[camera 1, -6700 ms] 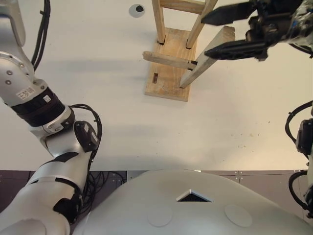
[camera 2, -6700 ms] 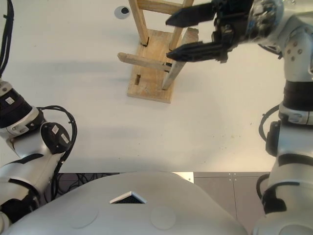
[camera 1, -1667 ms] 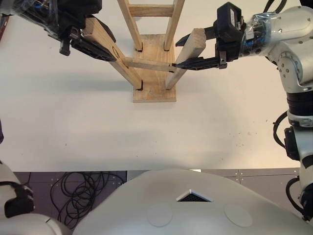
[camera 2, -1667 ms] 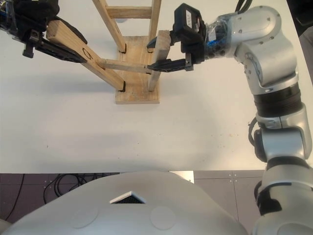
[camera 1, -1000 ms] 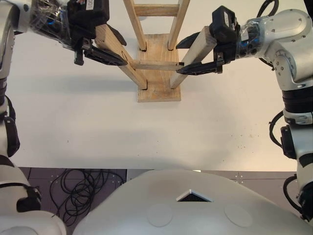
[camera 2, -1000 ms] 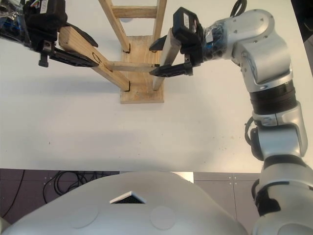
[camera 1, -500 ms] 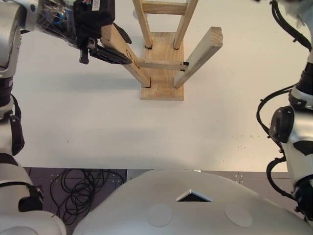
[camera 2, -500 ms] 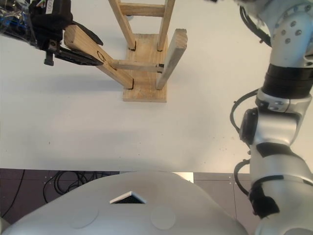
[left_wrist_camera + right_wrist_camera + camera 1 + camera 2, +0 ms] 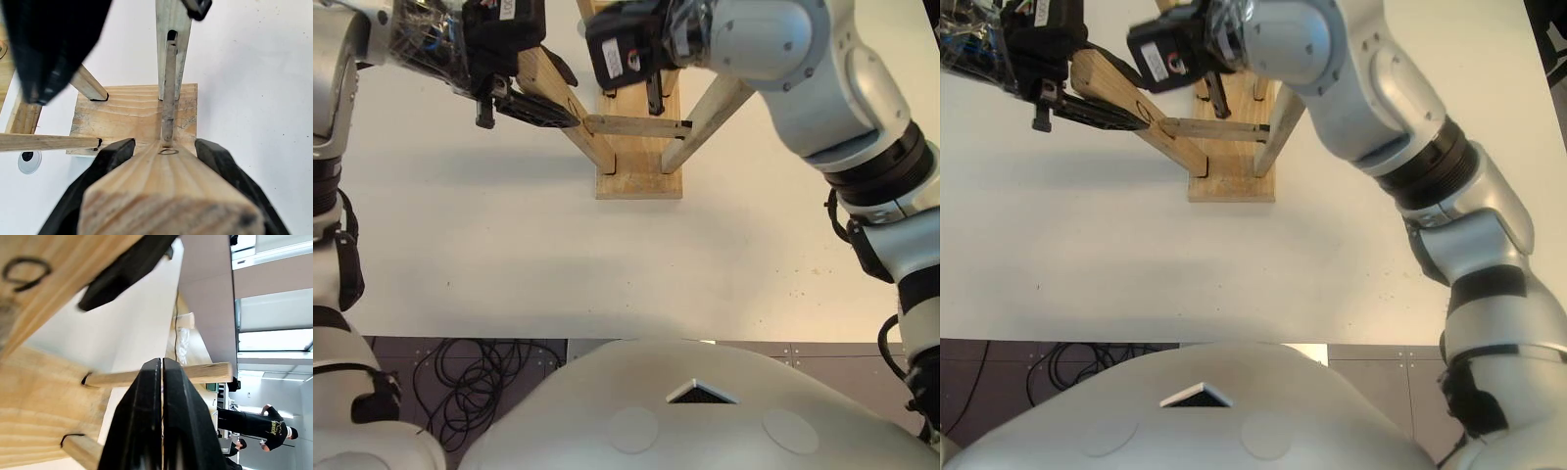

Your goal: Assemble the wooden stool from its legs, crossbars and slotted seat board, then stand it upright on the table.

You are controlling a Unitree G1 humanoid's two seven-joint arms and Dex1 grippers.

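You are looking at the stool turned upside down. Its seat board (image 9: 639,181) is lying flat on the bench (image 9: 509,255), and the legs are pointing up from its slots.

Your left gripper (image 9: 570,101) is clamping the upper end of the near left leg (image 9: 592,147), with one black finger pressing on each side of the wood. That leg is leaning outward to the left, and its lower end is sitting in the board's near left slot. A thin crossbar (image 9: 636,124) is running level from this leg to the near right leg (image 9: 700,127), which is leaning out to the right, free of both grippers.

Your right arm is reaching across over the stool. Your right gripper (image 9: 653,103) is hanging beyond the crossbar and higher up, with its fingers pressed together and nothing between them.

From the left wrist you are seeing a far leg (image 9: 90,84) seated in the board and a small round grey disc (image 9: 27,161) lying on the bench just beyond it.
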